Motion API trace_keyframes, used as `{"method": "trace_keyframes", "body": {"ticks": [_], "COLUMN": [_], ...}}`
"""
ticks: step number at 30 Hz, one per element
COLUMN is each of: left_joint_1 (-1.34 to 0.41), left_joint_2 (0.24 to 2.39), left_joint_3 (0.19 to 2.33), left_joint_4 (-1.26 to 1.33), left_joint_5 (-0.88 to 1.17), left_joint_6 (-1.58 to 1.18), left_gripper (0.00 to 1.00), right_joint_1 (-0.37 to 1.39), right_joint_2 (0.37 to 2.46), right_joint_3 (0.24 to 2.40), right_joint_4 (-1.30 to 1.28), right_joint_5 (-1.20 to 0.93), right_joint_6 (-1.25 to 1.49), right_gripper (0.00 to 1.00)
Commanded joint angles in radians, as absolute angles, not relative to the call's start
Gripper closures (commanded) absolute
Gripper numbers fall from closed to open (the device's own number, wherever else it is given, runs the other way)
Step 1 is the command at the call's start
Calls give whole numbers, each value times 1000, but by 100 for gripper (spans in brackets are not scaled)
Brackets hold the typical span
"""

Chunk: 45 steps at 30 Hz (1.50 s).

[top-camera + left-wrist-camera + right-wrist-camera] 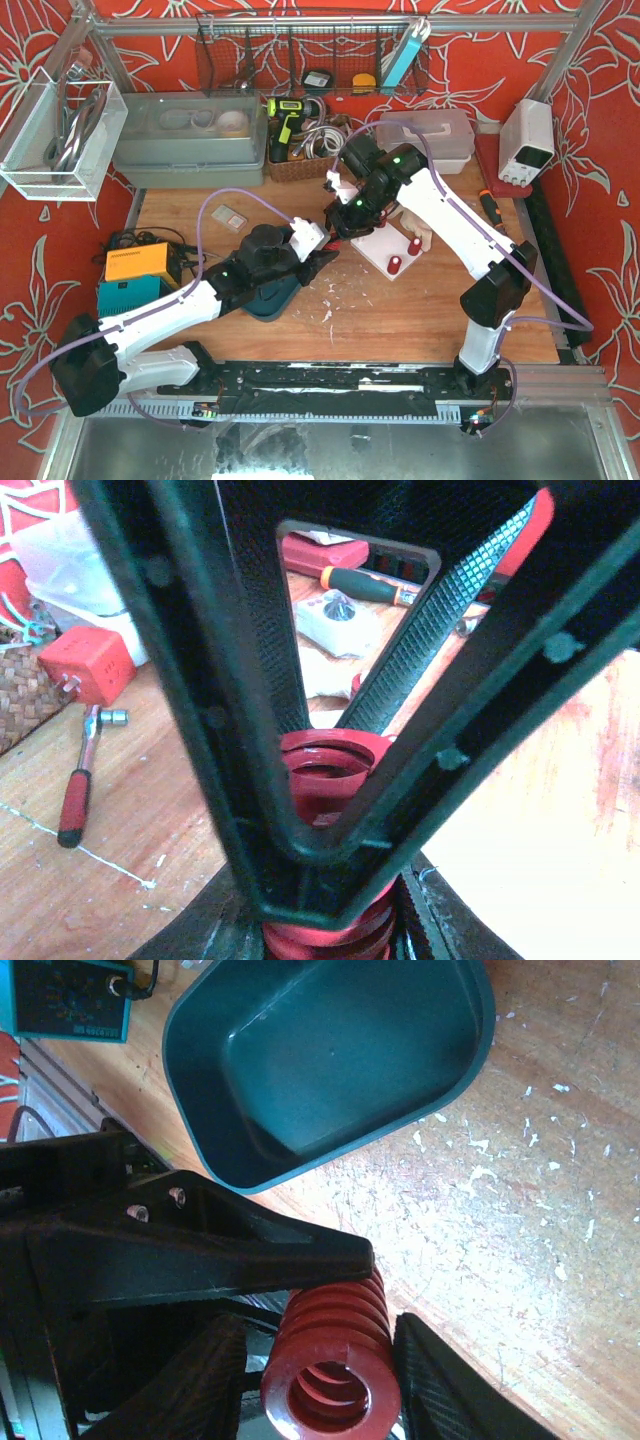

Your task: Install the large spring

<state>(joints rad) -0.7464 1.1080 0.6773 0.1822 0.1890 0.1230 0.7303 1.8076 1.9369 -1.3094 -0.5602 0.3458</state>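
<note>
We see the red coiled metal spring (pixel 338 1320) held in the air just beside the dark teal oval plastic tray (pixel 330 1050). It is outside the tray's rim and above the scuffed wooden tabletop (pixel 530 1220), touching neither. The left gripper (pixel 322 260) reaches over the tray and is clamped on the end of the spring nearer the tray, where its black pointed finger covers the coils. The right gripper (pixel 318 1360) points in from the side away from the tray, its two textured fingers (pixel 450 1390) standing one on each side of the spring's open end. They sit very close to the coils, but we cannot tell whether they press on them. White flecks (pixel 480 1175) dot the wood beside the tray. A pale block with red pegs (pixel 392 250) lies farther out from the tray, beyond both grippers.
</note>
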Motion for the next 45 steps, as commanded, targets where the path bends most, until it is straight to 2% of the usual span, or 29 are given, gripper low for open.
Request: {"method": "trace_keyframes", "body": {"ticks": [1, 8, 12, 13, 15, 20, 24, 25, 26, 33, 38, 45], "left_joint_1": [-753, -753, -753, -753, -752, -752, -749, -746, -745, -730, -715, -691], "left_joint_2": [1098, 1099, 1104, 1107, 1108, 1079, 1040, 1028, 1019, 962, 941, 872], "left_joint_3": [708, 702, 704, 708, 705, 688, 689, 688, 687, 734, 770, 750], "left_joint_4": [246, 264, 267, 263, 259, 217, 128, 111, 97, -69, -186, -215], "left_joint_5": [183, 157, 151, 143, 113, 46, -7, -11, -14, -112, -156, -175], "left_joint_6": [132, 114, 105, 100, 67, -12, -62, -70, -77, -191, -213, -221], "left_gripper": [100, 100, 100, 96, 85, 38, 17, 4, 0, 0, 0, 0], "right_joint_1": [738, 736, 736, 734, 729, 691, 663, 660, 657, 650, 641, 641], "right_joint_2": [1818, 1831, 1825, 1822, 1812, 1765, 1721, 1716, 1713, 1733, 1797, 1864], "right_joint_3": [1959, 1947, 1941, 1943, 1942, 1892, 1794, 1774, 1755, 1664, 1672, 1693], "right_joint_4": [-1347, -1388, -1371, -1361, -1340, -1246, -1126, -1104, -1088, -979, -933, -912], "right_joint_5": [-578, -614, -617, -610, -586, -435, -268, -207, -163, 107, 89, 68], "right_joint_6": [330, 295, 300, 304, 313, 378, 418, 423, 429, 351, 355, 362], "right_gripper": [58, 60, 82, 87, 100, 100, 100, 100, 100, 100, 100, 100]}}
